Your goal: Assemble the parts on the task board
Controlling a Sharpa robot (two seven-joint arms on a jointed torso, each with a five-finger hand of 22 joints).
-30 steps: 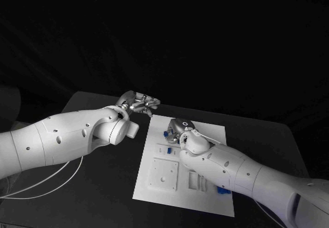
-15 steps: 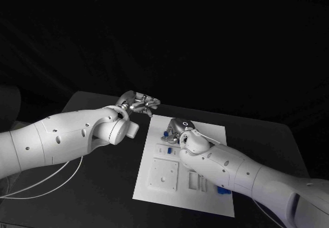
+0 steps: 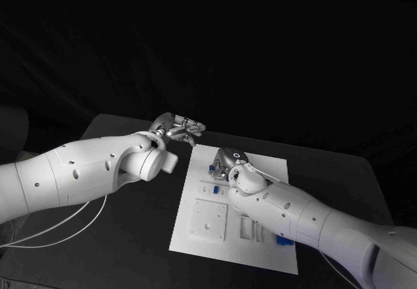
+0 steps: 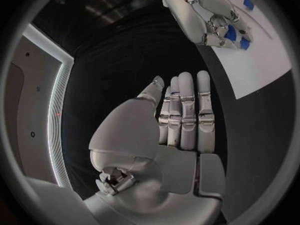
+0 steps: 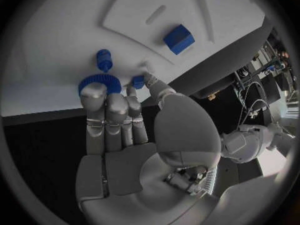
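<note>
The white task board lies mid-table. My right hand is over its far end. Its fingertips press on a blue toothed gear, and the thumb touches a small blue piece beside it. A blue peg and a blue block lie on the board just beyond. My left hand hovers past the board's far left corner, fingers straight and side by side, holding nothing. The left wrist view catches the right hand with blue parts among its fingers.
More blue parts lie on the board: one by the right hand, one in a middle slot, one near the front right corner. White cables trail over the black table under my left arm.
The left hand has stayed in place. The right hand stays on the gear, nearly still.
</note>
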